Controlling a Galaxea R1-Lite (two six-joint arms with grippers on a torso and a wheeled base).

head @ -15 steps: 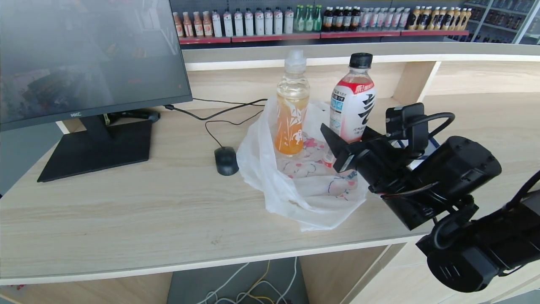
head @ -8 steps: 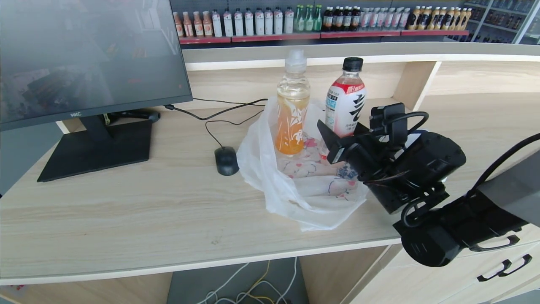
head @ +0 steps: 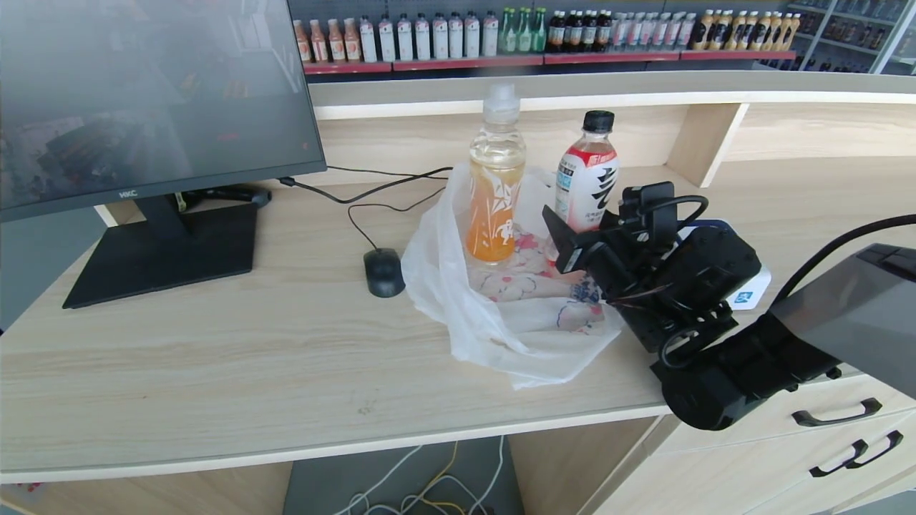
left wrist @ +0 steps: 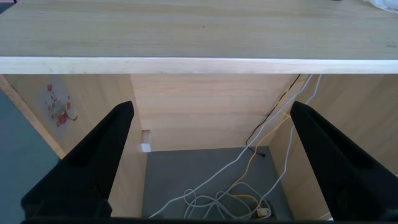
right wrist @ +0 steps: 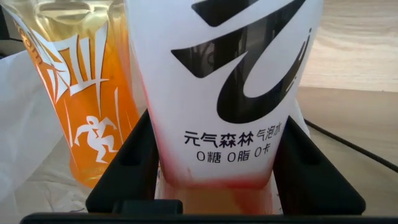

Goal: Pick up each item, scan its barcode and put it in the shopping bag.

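Okay, you're bagging now: right gripper [head: 578, 244] is clamping the white-label bottle [head: 587, 187], upright at the shopping bag [head: 501, 325] mouth, just beside the orange bottle [head: 494, 197] standing inside. Next you're likely needing to settle it down, then let go. Left gripper [left wrist: 208, 165] is hanging jaws apart. Two bottles, one bag.

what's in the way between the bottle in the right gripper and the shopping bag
Nothing visible. The right gripper holds the white-labelled bottle at the open shopping bag; the orange bottle stands in it alongside, not underneath.
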